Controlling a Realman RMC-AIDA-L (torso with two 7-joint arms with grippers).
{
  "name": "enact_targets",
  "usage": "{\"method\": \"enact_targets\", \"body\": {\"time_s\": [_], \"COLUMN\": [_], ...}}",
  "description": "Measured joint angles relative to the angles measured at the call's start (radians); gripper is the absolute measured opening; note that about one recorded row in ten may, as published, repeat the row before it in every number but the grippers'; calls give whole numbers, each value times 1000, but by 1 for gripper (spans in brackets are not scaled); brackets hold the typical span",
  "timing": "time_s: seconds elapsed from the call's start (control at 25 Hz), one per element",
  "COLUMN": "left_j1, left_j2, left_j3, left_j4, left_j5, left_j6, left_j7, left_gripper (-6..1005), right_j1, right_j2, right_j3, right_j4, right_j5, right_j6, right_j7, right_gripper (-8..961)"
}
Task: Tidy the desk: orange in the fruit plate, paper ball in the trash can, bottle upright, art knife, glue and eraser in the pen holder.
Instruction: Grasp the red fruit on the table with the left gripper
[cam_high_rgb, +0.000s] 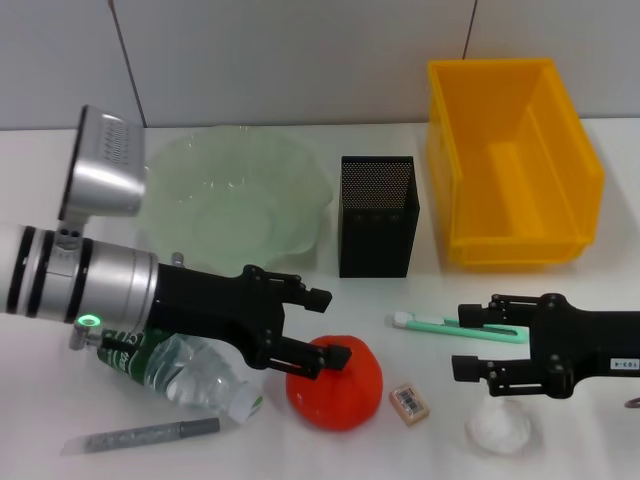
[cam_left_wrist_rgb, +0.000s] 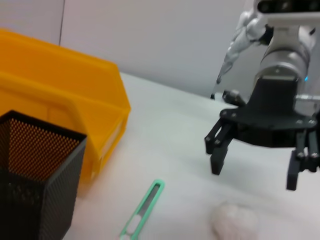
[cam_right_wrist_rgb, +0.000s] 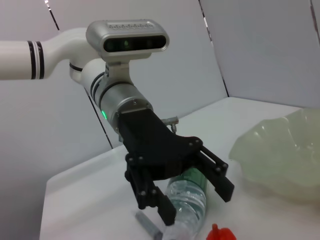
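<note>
White counter (cam_high_rgb: 400, 455), grey wall behind. Left hand (cam_high_rgb: 325, 327) spread wide, empty, over the orange (cam_high_rgb: 340, 392): firm, smooth, probably rolls, grab its middle. Right hand (cam_high_rgb: 478, 340) open, empty, above the paper ball (cam_high_rgb: 498, 428).

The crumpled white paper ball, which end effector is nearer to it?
Right. The right end effector hovers open just above the crumpled white paper ball; the left end effector is open over the orange, farther away.

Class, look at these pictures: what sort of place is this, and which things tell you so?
Probably a staged desk in a robot test room: a bare white table against plain walls, with a mesh pen holder, a yellow bin and a green fruit plate.
</note>
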Motion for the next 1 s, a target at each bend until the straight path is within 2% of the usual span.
{"method": "enact_targets", "body": {"time_s": [0.16, 0.28, 0.84, 1.0], "left_j1": [-14, -15, -12, -10], "left_j2": [-9, -12, -15, -16], "left_j3": [2, 38, 87, 126], "left_j4": [-5, -9, -21, -21], "left_j5": [29, 33, 32, 30], "left_j6": [-32, -78, -120, -141], "left_j7": [-2, -3, -5, -5], "left_gripper": [799, 797, 789, 787], "right_j1": [0, 0, 0, 0], "right_j2": [-3, -4, -4, -4], "right_j3": [3, 6, 6, 6], "right_j4": [0, 0, 0, 0], "right_j5": [-6, -6, -7, -7], "right_j6": [-1, -2, -13, -13], "right_j7": [1, 1, 3, 3], "right_gripper": [767, 767, 768, 768]}}
